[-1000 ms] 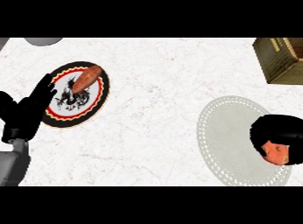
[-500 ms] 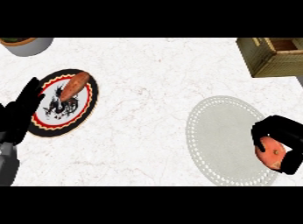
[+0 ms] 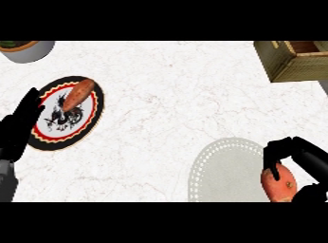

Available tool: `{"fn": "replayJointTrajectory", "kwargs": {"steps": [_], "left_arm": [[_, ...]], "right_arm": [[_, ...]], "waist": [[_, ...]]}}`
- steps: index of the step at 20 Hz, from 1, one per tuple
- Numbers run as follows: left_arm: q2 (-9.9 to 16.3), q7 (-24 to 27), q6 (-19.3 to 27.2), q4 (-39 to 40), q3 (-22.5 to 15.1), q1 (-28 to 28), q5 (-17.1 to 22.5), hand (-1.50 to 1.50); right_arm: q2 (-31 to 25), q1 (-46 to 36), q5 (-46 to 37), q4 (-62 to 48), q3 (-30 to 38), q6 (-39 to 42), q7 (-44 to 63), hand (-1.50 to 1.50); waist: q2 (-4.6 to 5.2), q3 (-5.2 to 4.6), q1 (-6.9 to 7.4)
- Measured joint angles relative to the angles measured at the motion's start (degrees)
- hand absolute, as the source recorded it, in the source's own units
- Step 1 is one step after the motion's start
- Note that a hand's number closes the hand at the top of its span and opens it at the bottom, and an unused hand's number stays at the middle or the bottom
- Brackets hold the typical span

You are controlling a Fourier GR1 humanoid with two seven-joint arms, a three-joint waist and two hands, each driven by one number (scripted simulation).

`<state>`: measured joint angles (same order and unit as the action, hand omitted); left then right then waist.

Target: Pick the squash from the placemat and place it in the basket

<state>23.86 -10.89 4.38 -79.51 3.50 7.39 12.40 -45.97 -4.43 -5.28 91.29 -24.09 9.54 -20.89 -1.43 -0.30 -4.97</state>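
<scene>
1. At far left, the left hand point(image 3: 13, 130) is resting beside a patterned plate point(image 3: 90, 123) with its fingers relaxed and holding nothing; an orange-brown vegetable point(image 3: 78, 93) is lying on that plate, touching no hand.
2. Toward lower centre, the pale round placemat point(image 3: 226, 171) is lying flat on the white counter point(image 3: 174, 95).
3. At lower right, the right hand point(image 3: 300, 163) is curling its fingers and thumb round the orange squash point(image 3: 278, 184) — the squash is sitting at the placemat's right edge, partly hidden by the hand.
4. At upper right, the wooden basket point(image 3: 282, 64) is standing well apart from the squash.
5. Handling, as a judgement: the squash is probably rigid, smooth-skinned and moderately heavy, so it is likely prone to slipping — a wrap about its thick middle is looking safest.
</scene>
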Motion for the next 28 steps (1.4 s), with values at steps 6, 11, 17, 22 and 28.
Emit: {"fn": "replayJointTrajectory", "kwargs": {"steps": [6, 11, 17, 22, 28], "left_arm": [[-0.35, 0.18, -0.01, -0.85, 0.04, -0.77, -0.07, 0.00], [-0.45, -0.01, -0.33, -1.37, 0.08, -0.69, -0.10, 0.00], [-1.10, -0.60, -1.13, -1.67, -0.78, 1.05, -0.60, 0.00], [-1.74, -0.86, -2.18, 0.15, -1.13, 3.80, -1.27, 0.00], [-3.25, -0.89, -2.36, 0.52, -1.92, 5.21, -2.41, 0.00]], "right_arm": [[-3.27, 5.81, 12.67, 18.42, 11.39, -2.66, 7.80, 1.50], [-8.34, 8.72, 22.56, 31.18, 23.96, -5.05, 20.05, 1.50], [-14.41, 3.46, 32.60, 37.02, 37.25, -8.01, 37.26, 1.50], [-18.64, -4.85, 37.19, 32.89, 42.45, -8.87, 46.12, 1.50], [-22.71, -16.32, 34.93, 23.01, 38.78, -11.56, 50.33, 1.50]], "waist": [[0.11, 0.04, 0.00], [0.35, 0.08, 0.66], [0.94, 0.14, 3.11], [1.34, 0.18, 4.59], [1.69, 0.19, 6.21]]}}
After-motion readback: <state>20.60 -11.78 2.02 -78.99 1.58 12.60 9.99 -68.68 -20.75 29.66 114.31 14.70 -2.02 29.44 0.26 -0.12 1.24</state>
